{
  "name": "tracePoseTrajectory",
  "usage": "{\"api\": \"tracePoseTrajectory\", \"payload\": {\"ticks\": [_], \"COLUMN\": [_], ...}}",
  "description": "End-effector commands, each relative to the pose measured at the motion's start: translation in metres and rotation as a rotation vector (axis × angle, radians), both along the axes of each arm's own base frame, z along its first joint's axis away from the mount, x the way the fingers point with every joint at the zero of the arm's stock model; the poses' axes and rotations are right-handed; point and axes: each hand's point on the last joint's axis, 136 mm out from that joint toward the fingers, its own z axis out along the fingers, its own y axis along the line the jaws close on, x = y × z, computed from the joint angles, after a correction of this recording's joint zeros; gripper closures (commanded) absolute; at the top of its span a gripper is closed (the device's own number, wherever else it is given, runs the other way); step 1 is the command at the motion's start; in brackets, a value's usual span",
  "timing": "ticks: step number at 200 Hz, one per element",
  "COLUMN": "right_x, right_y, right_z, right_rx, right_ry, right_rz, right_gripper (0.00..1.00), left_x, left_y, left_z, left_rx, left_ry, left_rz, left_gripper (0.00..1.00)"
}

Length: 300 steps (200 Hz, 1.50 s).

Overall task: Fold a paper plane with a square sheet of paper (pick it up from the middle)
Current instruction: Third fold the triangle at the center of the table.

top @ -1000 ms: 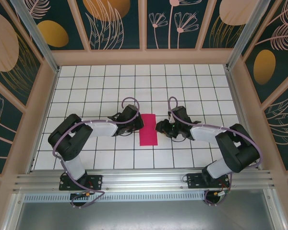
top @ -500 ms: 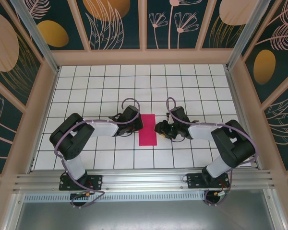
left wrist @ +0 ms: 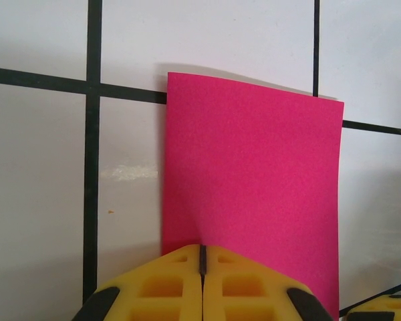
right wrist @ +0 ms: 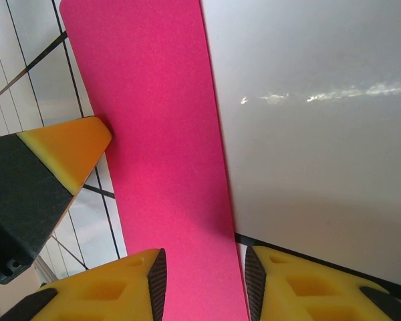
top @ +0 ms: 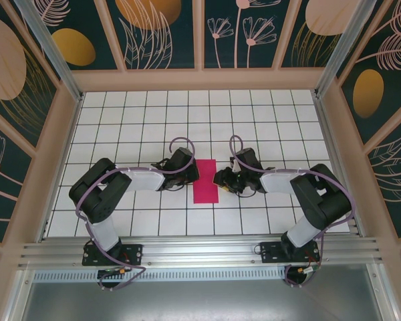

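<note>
Lying flat near the middle of the table [top: 120, 120], the square sheet of paper [top: 206, 181], folded into a narrow rectangle, runs lengthwise from near edge toward far edge. The left gripper [left wrist: 202, 261] is closed, its tips at the paper's left long edge. The right gripper [right wrist: 204, 267] stands partly apart, straddling the right edge.

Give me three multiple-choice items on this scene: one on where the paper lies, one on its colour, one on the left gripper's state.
1. The paper lies:
A) against the far wall
B) between the left gripper and the right gripper
C) on the metal rail

2. The paper is:
A) pink
B) blue
C) white

3. The left gripper is:
A) wide open
B) shut
C) holding a pen

Key:
1 B, the top view shows a gripper on each side of it.
2 A, every view shows pink.
3 B, the left wrist view shows its fingers pressed together.
</note>
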Motion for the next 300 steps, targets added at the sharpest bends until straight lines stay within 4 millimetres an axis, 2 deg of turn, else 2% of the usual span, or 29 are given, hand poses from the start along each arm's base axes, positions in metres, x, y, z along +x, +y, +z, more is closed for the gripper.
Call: {"api": "tracePoseTrajectory", "payload": {"ticks": [1,142,169,194,230,237,240,255,300], "right_x": [0.004,0.01,0.013,0.009,-0.004,-0.006,-0.008,-0.013,-0.031], "right_y": [0.01,0.018,0.01,0.002,-0.006,-0.008,-0.009,-0.013,-0.011], "right_z": [0.006,0.012,0.01,0.012,0.019,0.02,0.02,0.021,0.02], "right_rx": [0.022,0.038,-0.028,-0.059,-0.05,-0.052,-0.052,-0.055,-0.027], "right_ry": [-0.031,-0.042,-0.051,-0.065,-0.063,-0.063,-0.063,-0.057,-0.032], "right_rz": [0.037,0.048,0.022,0.003,-0.007,-0.008,-0.009,-0.017,-0.007], "right_gripper": [0.6,0.61,0.62,0.62,0.62,0.61,0.61,0.61,0.61], "left_x": [-0.011,-0.012,-0.012,-0.009,-0.004,-0.006,-0.006,-0.012,-0.041], "left_y": [0.009,0.003,0.003,0.001,-0.01,-0.011,-0.012,-0.012,-0.012], "left_z": [-0.017,-0.012,-0.012,-0.003,0.03,0.029,0.04,0.047,0.035], "left_rx": [0.045,0.021,0.019,0.018,-0.023,-0.029,-0.05,-0.075,-0.105], "left_ry": [0.04,0.041,0.043,0.013,-0.033,-0.025,-0.042,-0.036,0.043], "left_rz": [-0.016,-0.036,-0.034,-0.049,-0.091,-0.097,-0.098,-0.107,-0.15], "left_gripper": [0.92,0.91,0.91,0.88,0.84,0.83,0.83,0.82,0.83]}}
